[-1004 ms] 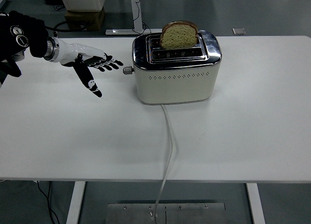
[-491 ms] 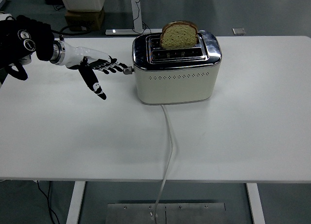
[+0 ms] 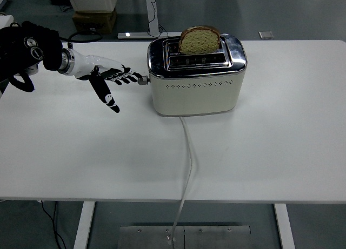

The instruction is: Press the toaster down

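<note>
Cream-coloured and chrome-topped, the toaster (image 3: 195, 76) is shown in the head view standing on the white bench (image 3: 270, 152), just beyond the fingertips of the left hand (image 3: 108, 79). The hand is seen with fingers spread and extended, clamped on nothing, its thumb hanging downward; the fingertips lie at the small lever knob (image 3: 143, 79) that projects from the end of the toaster nearest the hand, though contact cannot be confirmed. A slice of bread (image 3: 199, 40) is seen standing high in one slot. The body is judged rigid and fairly heavy, unlikely to slide under a downward push, while its smooth metal offers little grip. The knob is judged the proper purchase point, to be pressed from above, against an expected spring resistance. The right hand is not visible.
</note>
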